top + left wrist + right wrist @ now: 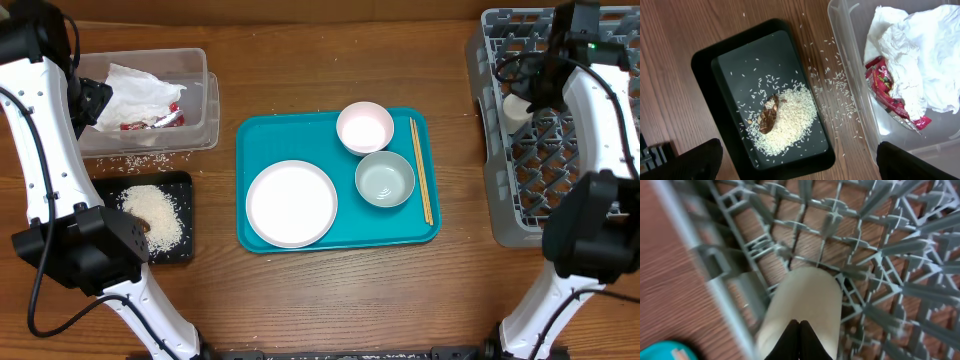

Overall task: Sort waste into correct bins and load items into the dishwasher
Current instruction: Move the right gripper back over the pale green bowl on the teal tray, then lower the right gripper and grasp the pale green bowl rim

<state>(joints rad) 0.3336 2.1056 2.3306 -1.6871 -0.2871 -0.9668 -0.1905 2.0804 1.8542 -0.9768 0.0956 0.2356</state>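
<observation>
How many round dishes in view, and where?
4: white plate, white bowl and grey dish on the teal tray; small cup in the rack. More may be hidden there.

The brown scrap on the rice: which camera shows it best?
The left wrist view: it looks straight down on the brown scrap, large and sharp, on the rice pile in the black tray. Overhead shows it only as a tiny dark speck. The right wrist view does not show it.

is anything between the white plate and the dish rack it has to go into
At tray level, yes: the grey dish and the chopsticks lie between the plate and the dish rack. Both sit low, so lifting the plate over them should clear.
</observation>
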